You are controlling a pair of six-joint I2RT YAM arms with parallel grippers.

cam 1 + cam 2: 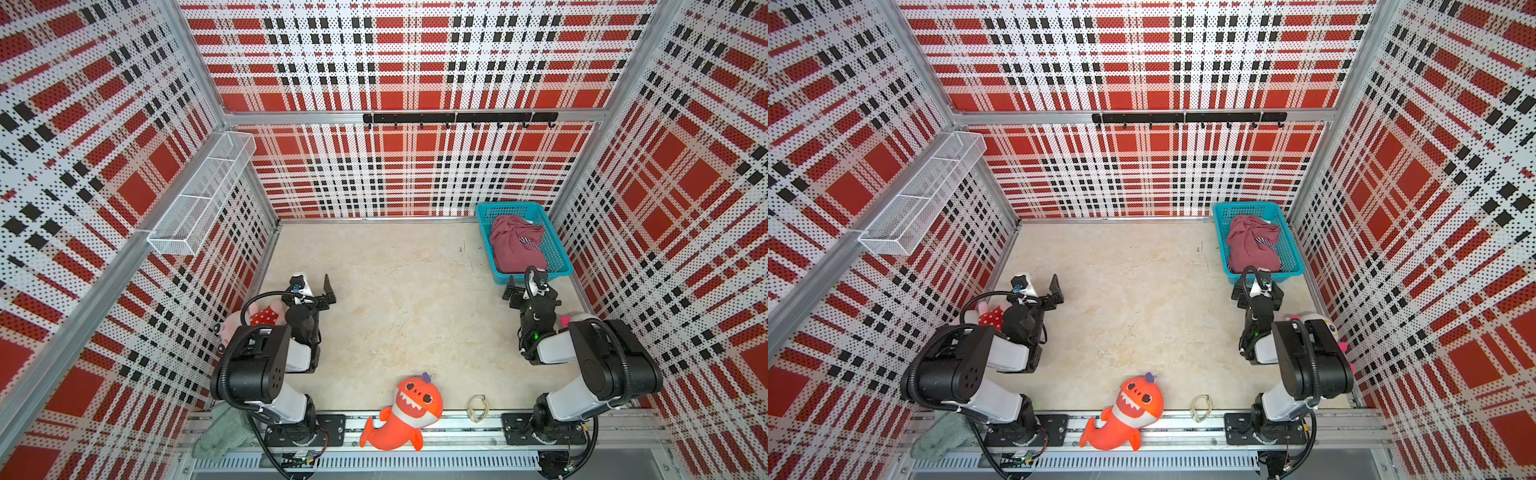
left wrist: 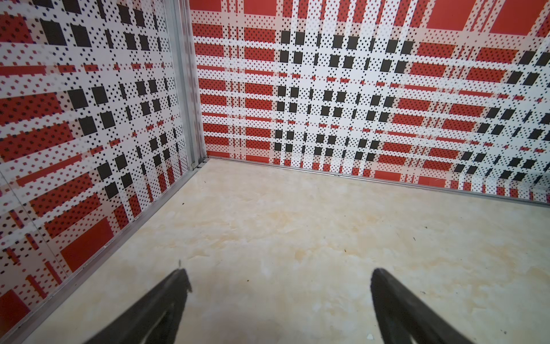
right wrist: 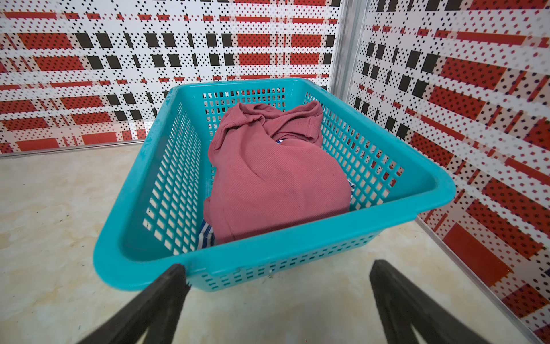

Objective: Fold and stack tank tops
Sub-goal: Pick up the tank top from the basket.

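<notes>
My left gripper (image 2: 279,278) sits at nine o'clock, jaws spread wide, holding nothing; my right gripper (image 3: 276,275) at three o'clock matches.

Closed in on three sides by perforated wall panels (image 1: 415,62) printed in red, white and black plaid, joined at the corners by aluminium posts (image 1: 199,72). Underfoot, a pale beige marbled floor (image 1: 395,291), lightly scuffed and speckled. On the back wall, a black hook rail (image 1: 457,118); on the left wall, a white wire-mesh shelf (image 1: 203,195). Evenly and brightly lit.
</notes>
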